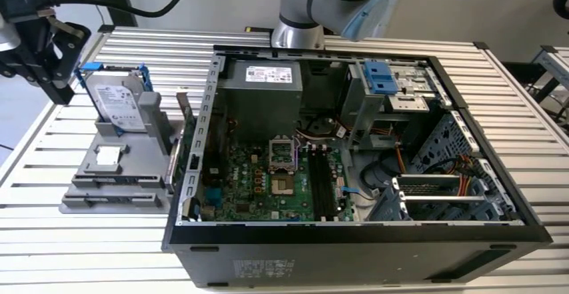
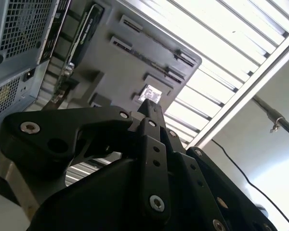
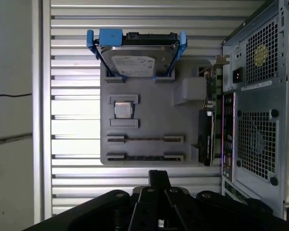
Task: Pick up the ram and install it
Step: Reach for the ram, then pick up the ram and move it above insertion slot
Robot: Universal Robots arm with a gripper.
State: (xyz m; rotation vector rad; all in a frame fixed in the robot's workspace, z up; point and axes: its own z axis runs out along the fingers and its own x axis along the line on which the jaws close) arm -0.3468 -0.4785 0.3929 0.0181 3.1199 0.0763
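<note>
- We are holding the claw [image 3: 159, 175] above the bench [image 3: 72, 57], clenched on nothing.
- The ram [image 3: 144, 157] is sitting in the grey holder [image 3: 154, 120], apart from the claw.
- We are judging nothing done yet: pickup and seating in the case [image 1: 356, 244] are both waiting.

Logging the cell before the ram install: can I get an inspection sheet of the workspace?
Surface: slatted metal table, carrying open computer case and grey holder.
Job's things: ram on edge in a holder slot; motherboard exposed.
Clutter: hard drive, processor chip, expansion card on holder.
Grippers: gripper shut, empty, apart from the holder.
Cables: black cable by the gripper; wires inside case.
Surroundings: another slatted table at the exterior view's right.
</note>
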